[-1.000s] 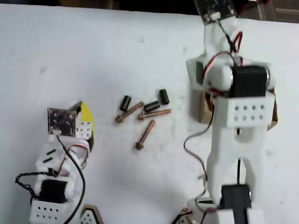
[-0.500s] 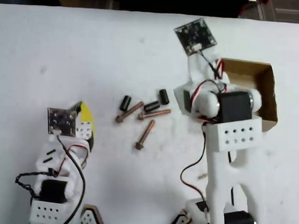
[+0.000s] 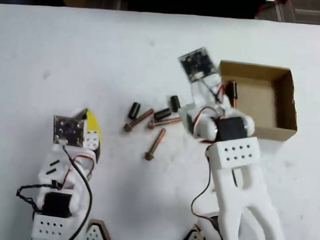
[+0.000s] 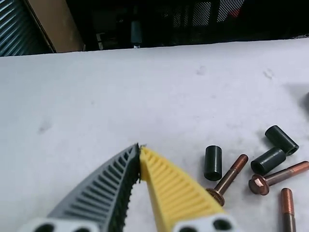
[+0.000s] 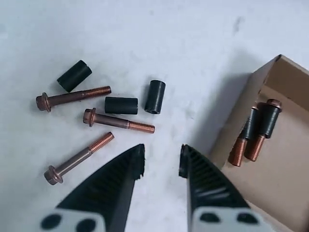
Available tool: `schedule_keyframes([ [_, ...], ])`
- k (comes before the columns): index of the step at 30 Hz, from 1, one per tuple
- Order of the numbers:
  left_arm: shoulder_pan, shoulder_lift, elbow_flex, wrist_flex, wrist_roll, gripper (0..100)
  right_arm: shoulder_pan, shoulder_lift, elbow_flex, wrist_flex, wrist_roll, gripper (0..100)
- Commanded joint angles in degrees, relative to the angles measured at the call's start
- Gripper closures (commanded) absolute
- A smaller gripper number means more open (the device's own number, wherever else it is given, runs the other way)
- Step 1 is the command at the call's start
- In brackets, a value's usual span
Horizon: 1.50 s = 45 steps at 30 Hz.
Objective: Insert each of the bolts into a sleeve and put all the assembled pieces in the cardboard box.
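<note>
two assembled pieces [image 5: 264, 121] lie side by side in the cardboard box [image 5: 289, 169], so i judge the job about two-fifths done. three bolts [image 5: 118, 121] and three sleeves [image 5: 121, 105] lie loose on the bench [image 3: 73, 47], at nine o'clock of the box, none joined yet. my right hand [image 5: 161, 162] hangs released and empty between the loose bolts and the box. my left hand [image 4: 139, 150] is clenched on nothing, at eight o'clock of the bolts.
</note>
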Motion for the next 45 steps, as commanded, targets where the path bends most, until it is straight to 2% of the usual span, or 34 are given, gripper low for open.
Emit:
schedule_keyframes([
  [1,-0.2,-0.7,-0.2,-0.4,-0.6,98,-2.5,-1.5,3.0,-5.8,0.7,89.3],
  [6,-0.2,-0.7,-0.1,-0.4,-0.6,98,-3.4,-1.3,5.5,-11.2,0.4,90.0],
  [11,-0.2,-0.7,-0.1,-0.4,-0.6,98,-3.2,2.8,1.4,-11.3,0.4,98.4],
  [18,-0.2,-0.7,0.0,-0.4,-0.7,98,-3.1,18.9,-12.4,-4.6,0.4,88.2],
  [29,-0.2,-0.7,0.0,-0.4,-0.7,98,-2.2,41.5,-29.7,-3.7,0.4,92.5],
  [45,-0.2,-0.7,0.0,-0.4,-0.7,98,-0.8,68.1,-66.8,21.6,0.4,92.5],
])
